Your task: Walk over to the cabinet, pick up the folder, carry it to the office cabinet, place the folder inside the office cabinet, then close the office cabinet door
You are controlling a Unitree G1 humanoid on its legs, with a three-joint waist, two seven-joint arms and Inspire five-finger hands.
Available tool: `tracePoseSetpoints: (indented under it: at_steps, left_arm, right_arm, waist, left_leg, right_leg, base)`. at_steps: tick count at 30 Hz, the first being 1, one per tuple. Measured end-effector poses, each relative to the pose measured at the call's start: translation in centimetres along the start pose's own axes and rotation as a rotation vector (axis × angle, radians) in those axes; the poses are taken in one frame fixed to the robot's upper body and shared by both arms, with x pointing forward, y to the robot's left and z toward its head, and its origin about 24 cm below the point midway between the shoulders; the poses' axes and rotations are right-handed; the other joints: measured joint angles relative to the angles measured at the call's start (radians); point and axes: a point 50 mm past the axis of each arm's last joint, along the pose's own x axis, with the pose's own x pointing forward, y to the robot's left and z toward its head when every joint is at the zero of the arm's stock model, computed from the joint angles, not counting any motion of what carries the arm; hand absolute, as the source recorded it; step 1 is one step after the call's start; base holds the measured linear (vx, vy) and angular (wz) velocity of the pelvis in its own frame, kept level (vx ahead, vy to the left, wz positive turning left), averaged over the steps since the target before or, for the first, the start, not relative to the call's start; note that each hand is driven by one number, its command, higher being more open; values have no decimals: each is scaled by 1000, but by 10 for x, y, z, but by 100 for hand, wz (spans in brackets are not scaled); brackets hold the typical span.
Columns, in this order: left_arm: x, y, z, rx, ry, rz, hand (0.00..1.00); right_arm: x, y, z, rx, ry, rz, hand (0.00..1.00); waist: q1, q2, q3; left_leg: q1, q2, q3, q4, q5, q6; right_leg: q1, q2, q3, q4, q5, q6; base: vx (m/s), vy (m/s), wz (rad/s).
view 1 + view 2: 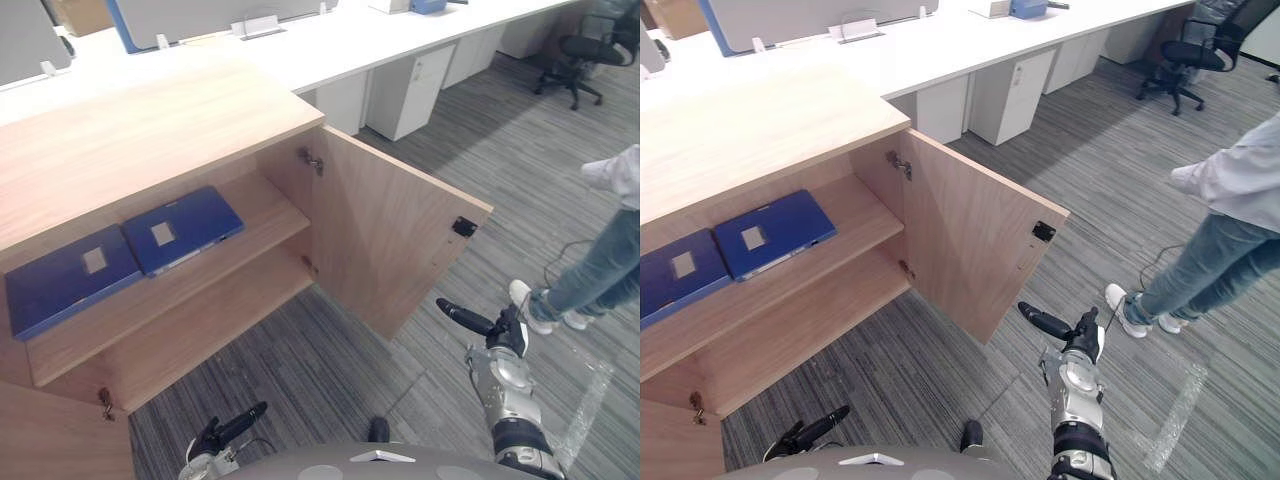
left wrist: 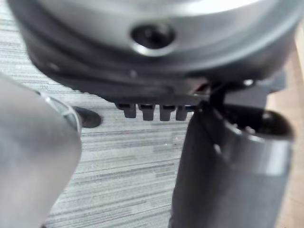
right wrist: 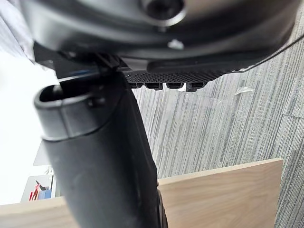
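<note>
The open cabinet door [image 1: 390,240] stands near the right hand [image 1: 508,335], to its left. The left hand [image 1: 218,438] lies farther off. Both hands' fingers are relaxed and empty.

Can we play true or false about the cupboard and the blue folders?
1. The cabinet door is shut. False: it stands wide open.
2. Two blue folders lie side by side inside. True.
3. The folders are on the carpet. False: they lie on the upper shelf.
4. The robot's right hand is holding a folder. False: it is empty, out beside the open door.
5. A person stands on the carpet to the robot's right. True.
</note>
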Motion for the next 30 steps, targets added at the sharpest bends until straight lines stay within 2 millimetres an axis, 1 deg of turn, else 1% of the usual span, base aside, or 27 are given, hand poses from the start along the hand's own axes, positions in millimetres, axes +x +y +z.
tracePoseSetpoints:
  at_steps: [2,4,5,7,8,10,11,13,15,17,20,23,26,28,30]
  left_arm:
    - [-1,3,-3,17,8,2,100]
    - [-1,5,-5,31,18,3,100]
    - [-1,5,-5,34,18,2,100]
    - [-2,7,-6,42,20,-1,100]
    - [-2,7,-6,42,21,-1,100]
    - [-2,7,-6,60,22,-10,100]
    - [-2,7,-6,59,22,-10,100]
    - [-2,5,-5,60,19,-19,100]
    - [-2,5,-5,60,19,-18,100]
    - [-2,8,-7,60,23,-10,100]
    - [-3,10,-10,60,31,-4,100]
    - [-3,10,-10,60,31,-6,100]
    - [-3,9,-10,64,31,-15,100]
    - [-3,8,-10,69,31,-20,100]
    - [-3,7,-10,76,32,-26,100]
  right_arm:
    - [7,1,10,-27,-15,13,100]
    - [16,4,29,-71,-55,54,100]
    - [17,5,31,-72,-60,59,100]
    - [20,15,51,-67,-118,98,100]
    - [21,18,56,-77,-134,109,100]
    - [26,28,83,-110,-202,144,100]
    - [27,29,85,-113,-209,146,100]
    - [29,34,106,-110,-261,154,100]
    - [30,36,117,-110,-291,160,100]
    - [31,42,121,-93,-284,193,100]
    - [31,53,118,-140,-268,255,100]
    - [30,57,120,-185,-275,282,100]
    - [29,61,122,-321,-299,330,100]
    - [24,69,126,-406,-334,378,100]
    - [15,80,129,-531,-375,493,100]
  waist:
    - [1,4,3]
    - [1,7,5]
    - [1,7,5]
    - [-1,10,6]
    - [-1,11,7]
    - [-2,18,11]
    - [-2,19,12]
    - [-1,28,18]
    - [-2,34,23]
    - [-1,35,23]
    - [-2,35,24]
    - [-4,38,31]
    - [-10,43,41]
    - [-25,44,51]
    - [-36,45,56]
  left_leg:
    - [0,-1,-8,0,-4,0]
    - [0,-4,-23,0,-6,-1]
    - [0,-4,-24,0,-6,-1]
    - [0,-5,-32,0,-6,0]
    - [0,-6,-35,0,-6,0]
    - [0,-10,-62,0,-6,1]
    - [0,-11,-65,-1,-6,1]
    - [-1,-16,-88,-2,-8,3]
    - [-2,-20,-99,-2,-8,4]
    - [-2,-22,-101,-2,-9,5]
    - [-2,-22,-104,-3,-9,6]
    - [-1,-23,-104,-2,-9,6]
    - [1,-23,-101,-2,-10,6]
    - [0,-23,-96,-2,-13,5]
    - [0,-18,-77,0,-19,1]
  right_leg:
    - [1,-1,0,0,1,1]
    - [3,-2,-2,0,2,3]
    - [3,-2,-2,0,2,3]
    - [3,-2,-3,0,3,3]
    - [3,-2,-3,0,4,2]
    - [3,-4,-5,0,8,2]
    - [3,-4,-5,0,11,0]
    - [5,-9,-10,0,12,1]
    - [10,-14,-20,0,13,1]
    - [10,-16,-23,0,13,2]
    - [11,-16,-23,-1,14,1]
    - [10,-16,-21,-1,16,0]
    - [8,-13,-6,-1,17,1]
    - [-1,-10,6,-1,19,3]
    - [-22,2,34,-1,23,-2]
  base:
    - [-54,5,3]
    - [-47,4,3]
    - [0,0,0]
    - [0,0,0]
    - [0,0,0]
    - [0,0,0]
    - [0,0,0]
    - [-4,18,6]
    - [-8,29,13]
    - [-4,14,4]
    - [0,0,0]
    - [-11,1,-2]
    - [-32,-1,-10]
    - [-36,-9,-21]
    - [-32,-25,-42]
